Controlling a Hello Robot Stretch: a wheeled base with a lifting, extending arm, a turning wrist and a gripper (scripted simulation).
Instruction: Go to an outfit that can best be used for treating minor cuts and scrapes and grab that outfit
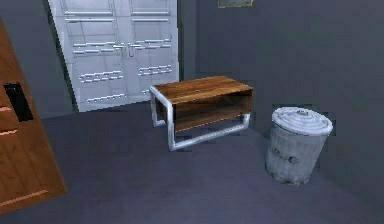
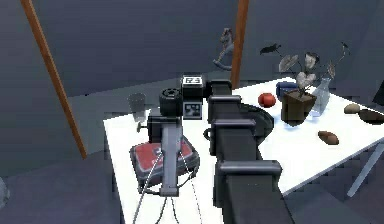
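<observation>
A flat red case with a grey edge [image 2: 148, 157] lies on the white table [image 2: 300, 160] near its left end in the arm side view. The dark arm bar [image 2: 245, 185] rises from the bottom edge to two white marker squares [image 2: 192, 86]. Left of them sits the gripper [image 2: 163, 178], its thin fingers [image 2: 152, 182] reaching down across the red case. Since the case lies on the table at the gripper's far end, I cannot tell whether the gripper holds anything.
The white table also carries a red apple [image 2: 267, 100], a dark pot of twigs [image 2: 298, 103], a pale vase [image 2: 325, 96] and small brown items [image 2: 328, 137]. The forward view has a white double door [image 1: 115, 50], a wooden bench table [image 1: 203, 108], a metal bin [image 1: 297, 143] and a brown door [image 1: 25, 135].
</observation>
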